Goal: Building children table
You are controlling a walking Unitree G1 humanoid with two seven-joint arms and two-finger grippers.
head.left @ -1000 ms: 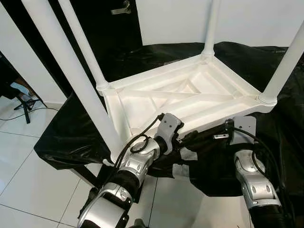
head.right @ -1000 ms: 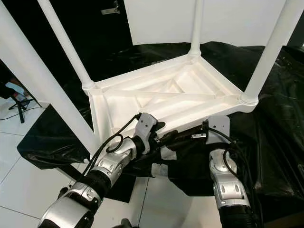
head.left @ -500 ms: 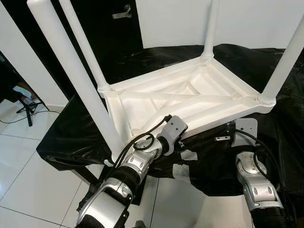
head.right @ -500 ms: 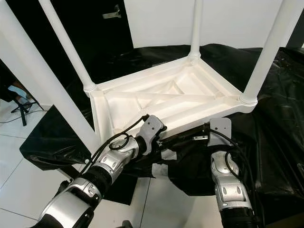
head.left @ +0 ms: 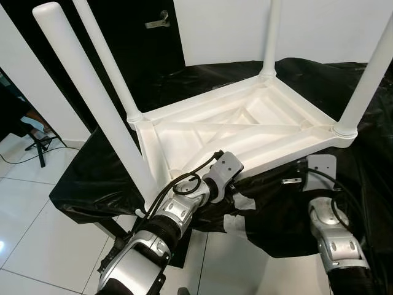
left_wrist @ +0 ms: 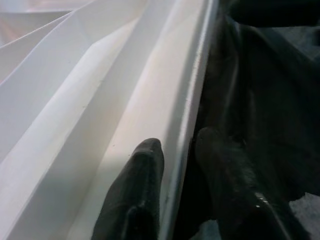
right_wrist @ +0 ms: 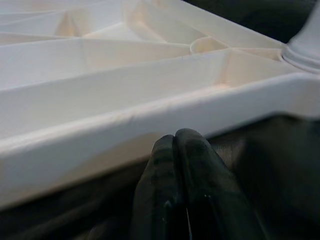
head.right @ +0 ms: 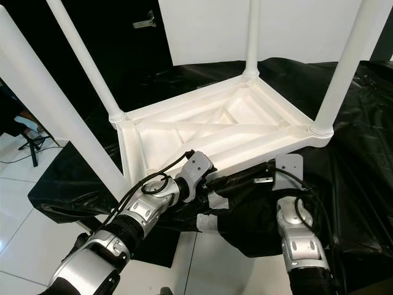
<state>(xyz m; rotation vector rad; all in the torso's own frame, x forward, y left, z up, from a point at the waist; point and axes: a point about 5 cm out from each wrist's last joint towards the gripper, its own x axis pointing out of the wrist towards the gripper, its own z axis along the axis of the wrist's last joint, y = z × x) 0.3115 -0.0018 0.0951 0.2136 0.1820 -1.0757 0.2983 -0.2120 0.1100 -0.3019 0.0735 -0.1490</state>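
A white plastic children's table (head.left: pixel 288 155) lies upside down on a black cloth, with its ribbed underside up. Its legs stand up from the corners: the near-left leg (head.left: pixel 92 98), the far-left leg (head.left: pixel 104 55), the far-right leg (head.left: pixel 271 37) and the near-right leg (head.left: pixel 368 74). My left gripper (head.left: pixel 249 181) is at the table's near rim. In the left wrist view it (left_wrist: pixel 180 150) straddles that rim, one finger (left_wrist: pixel 145 170) inside and one outside, open around it. My right gripper (head.left: pixel 285 180) points at the same rim from the right. Its fingers (right_wrist: pixel 175 137) are pressed together against the cloth just below the rim's outer wall.
The black cloth (head.left: pixel 92 178) covers a low platform that ends just before my arms, with white floor tiles (head.left: pixel 37 239) below. A black door with a handle (head.left: pixel 156 21) and a white wall (head.left: pixel 331 24) stand behind. A tripod foot and cable (head.left: pixel 37 144) lie at far left.
The whole picture has shifted a little as the camera moved. My left wrist has crept slightly right along the near rim. The table keeps its place, and the right gripper has moved slightly right.
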